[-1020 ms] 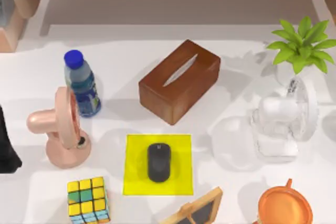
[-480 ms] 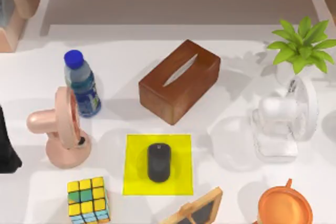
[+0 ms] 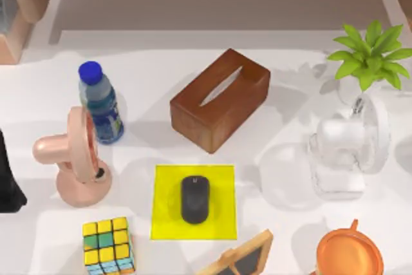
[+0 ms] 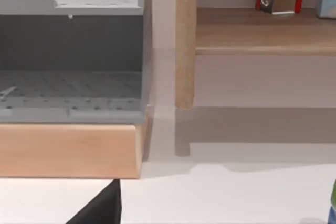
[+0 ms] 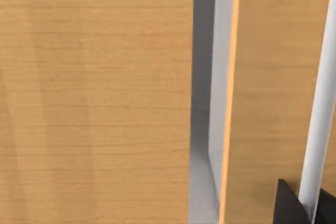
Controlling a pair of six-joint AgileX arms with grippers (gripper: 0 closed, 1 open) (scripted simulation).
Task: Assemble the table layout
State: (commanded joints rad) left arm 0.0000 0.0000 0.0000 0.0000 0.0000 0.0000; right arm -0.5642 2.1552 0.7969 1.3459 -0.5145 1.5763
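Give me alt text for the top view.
A black mouse lies on a yellow mat on the white table, with a brown tissue box behind it and a blue-capped bottle and pink fan to the left.

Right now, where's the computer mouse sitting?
In the top view, the black mouse lies on the yellow mat near the table's front middle, just in front of the brown tissue box.

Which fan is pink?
The pink fan by the blue bottle, on the table's left side. The other fan, on the right, is white.
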